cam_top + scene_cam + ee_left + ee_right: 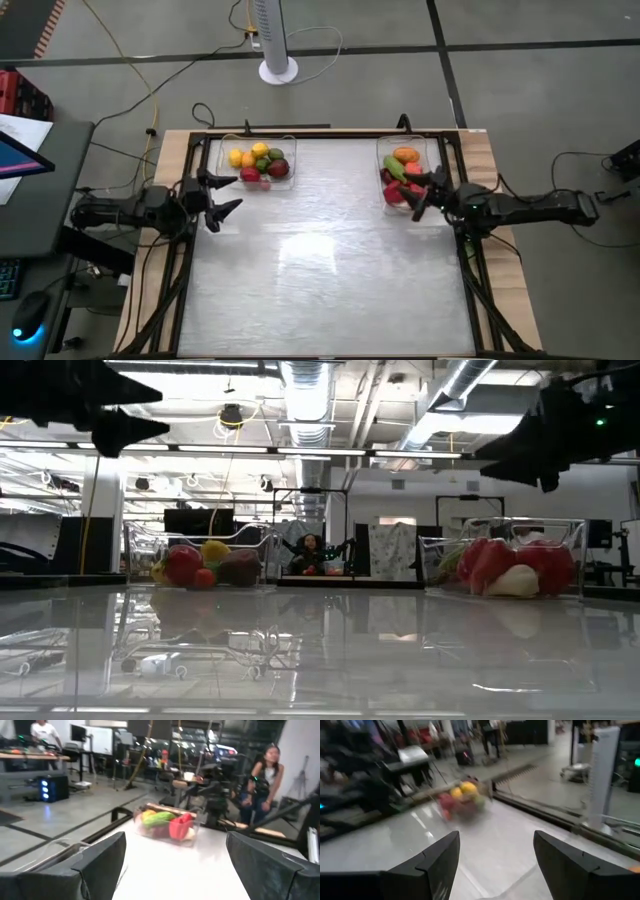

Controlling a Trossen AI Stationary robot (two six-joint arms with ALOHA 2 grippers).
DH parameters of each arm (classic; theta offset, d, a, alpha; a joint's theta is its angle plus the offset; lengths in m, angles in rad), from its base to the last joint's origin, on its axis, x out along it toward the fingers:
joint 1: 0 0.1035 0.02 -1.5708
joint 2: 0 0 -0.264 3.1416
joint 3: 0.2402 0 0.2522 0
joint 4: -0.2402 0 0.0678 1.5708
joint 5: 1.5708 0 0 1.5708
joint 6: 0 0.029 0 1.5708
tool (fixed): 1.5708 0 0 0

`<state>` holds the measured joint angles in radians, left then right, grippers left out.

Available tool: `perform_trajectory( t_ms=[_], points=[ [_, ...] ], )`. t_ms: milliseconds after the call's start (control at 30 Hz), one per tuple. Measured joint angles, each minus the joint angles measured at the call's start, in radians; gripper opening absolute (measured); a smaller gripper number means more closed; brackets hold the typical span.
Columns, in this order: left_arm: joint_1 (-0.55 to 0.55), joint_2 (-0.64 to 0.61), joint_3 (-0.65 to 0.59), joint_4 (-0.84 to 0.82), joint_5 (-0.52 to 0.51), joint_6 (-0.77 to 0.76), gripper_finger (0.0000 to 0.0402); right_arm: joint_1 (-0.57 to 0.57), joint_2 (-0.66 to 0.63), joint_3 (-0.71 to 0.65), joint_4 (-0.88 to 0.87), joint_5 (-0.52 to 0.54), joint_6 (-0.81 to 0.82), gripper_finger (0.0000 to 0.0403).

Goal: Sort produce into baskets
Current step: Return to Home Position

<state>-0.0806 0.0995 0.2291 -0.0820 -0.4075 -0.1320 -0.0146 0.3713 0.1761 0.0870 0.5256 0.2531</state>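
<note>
Two clear bins stand at the table's far side. The left bin [258, 162] holds yellow, orange, green, red and dark pieces of produce [262, 160]. The right bin [410, 175] holds orange, green and red pieces [403, 172]. My left gripper [225, 195] is open and empty, raised at the table's left edge just near of the left bin. My right gripper [422, 192] is open and empty, raised over the right bin's near part. Both bins also show in the low view, left [200, 565] and right [505, 565].
The white table top [320, 260] lies between and in front of the bins. A black frame [320, 135] runs along the table's edges. A white fan base [278, 70] stands on the floor beyond the far edge. People show in the room behind.
</note>
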Motion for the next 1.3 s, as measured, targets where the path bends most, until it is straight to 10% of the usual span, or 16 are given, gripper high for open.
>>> perform_trajectory(
  t_ms=[567, 1300],
  points=[
    [-0.002, -0.097, -0.087, -0.102, -0.039, 0.007, 0.0332, 0.137, -0.351, -0.089, 0.046, -0.089, -0.189, 0.0283],
    [-0.003, -0.083, -0.168, -0.013, 0.009, 0.057, 0.0332, 0.259, -0.369, -0.167, 0.085, -0.127, -0.201, 0.0283]
  ],
)
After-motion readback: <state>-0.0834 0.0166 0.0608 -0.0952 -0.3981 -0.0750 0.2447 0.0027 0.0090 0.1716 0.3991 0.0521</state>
